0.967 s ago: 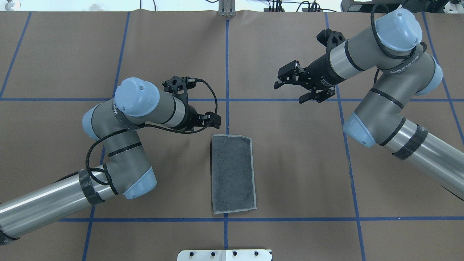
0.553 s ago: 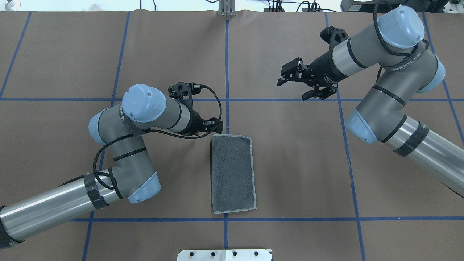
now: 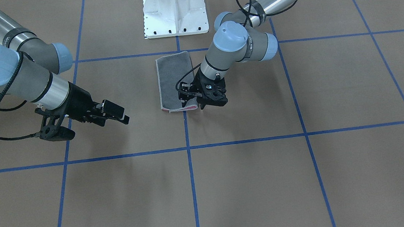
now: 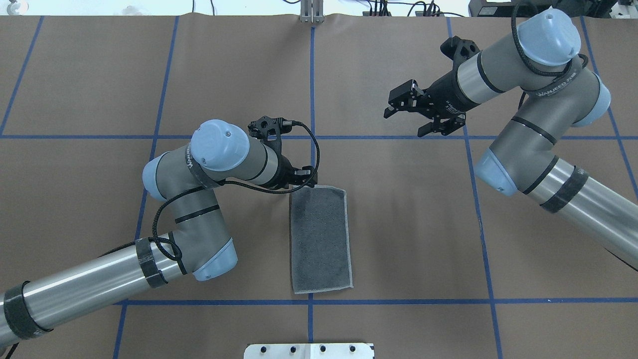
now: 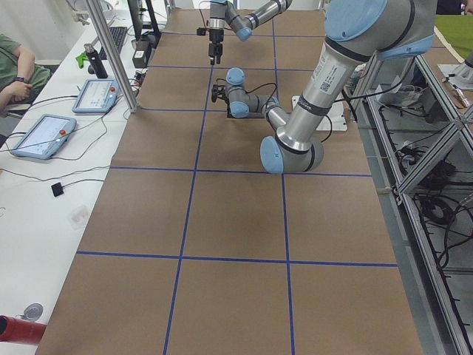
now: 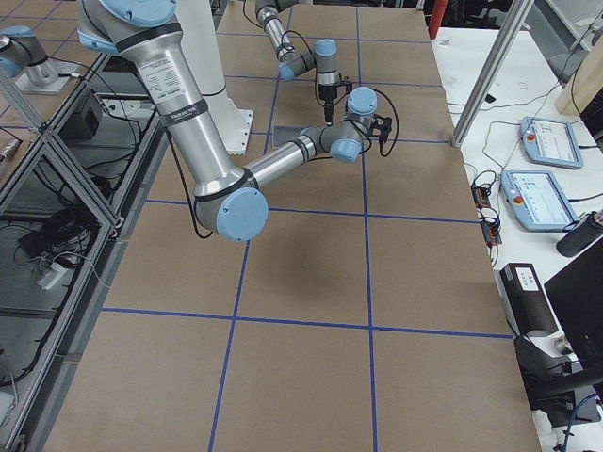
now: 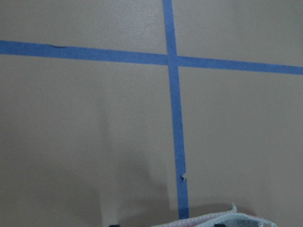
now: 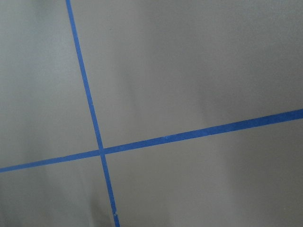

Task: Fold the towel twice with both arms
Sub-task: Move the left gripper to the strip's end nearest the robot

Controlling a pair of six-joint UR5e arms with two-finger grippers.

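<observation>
The towel (image 4: pixel 320 239) lies flat as a narrow rectangle, grey face up, on the brown table near the centre line. A strip of pink shows under its far edge (image 3: pixel 184 108). My left gripper (image 4: pixel 305 180) hangs over the towel's far left corner, close to the cloth, and looks open (image 3: pixel 195 105). In the left wrist view the towel corner (image 7: pixel 222 220) peeks in at the bottom edge, and the fingers are closing on it. Well away from the towel, my right gripper (image 4: pixel 404 122) is held open above bare table at the far right, empty (image 3: pixel 116 113).
Blue tape lines (image 4: pixel 312 99) divide the brown paper table into squares. The white pedestal base (image 4: pixel 309 350) sits at the near edge. A seated person (image 5: pixel 15 70) and tablets (image 5: pixel 96 95) are on a side bench past the table's far edge.
My left arm has swung right, bringing its gripper from left of the towel onto its far left corner. My right gripper has drawn slightly away to the right.
</observation>
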